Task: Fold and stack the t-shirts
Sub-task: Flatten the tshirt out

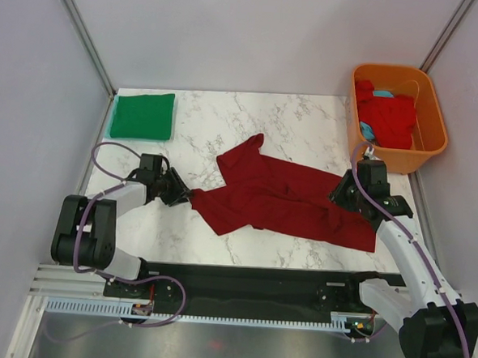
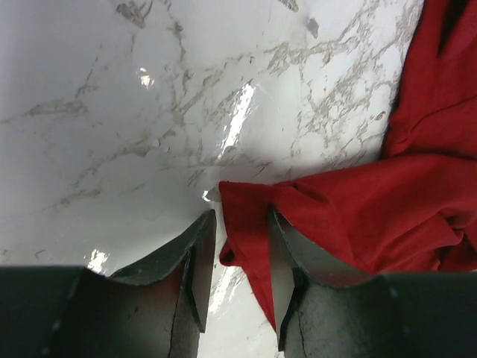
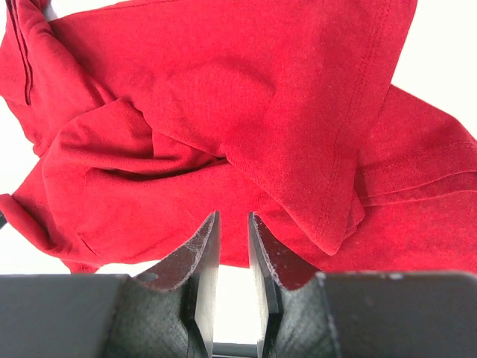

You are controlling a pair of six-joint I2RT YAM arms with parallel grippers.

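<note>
**Dark maroon red cloth t-shirt (image 1: 278,198) lies crumpled across the centre of the white marble table (image 1: 291,117).**
At left centre, the left gripper (image 2: 242,224) stands parted around the shirt's left corner. The right gripper (image 3: 233,220) has its jaws narrow at the right hem; it does not grip the cloth. A folded bright green t-shirt (image 1: 143,115) lies upper left. A brighter red t-shirt (image 1: 389,115) sits in the orange plastic tub (image 1: 434,110) upper right.
</note>
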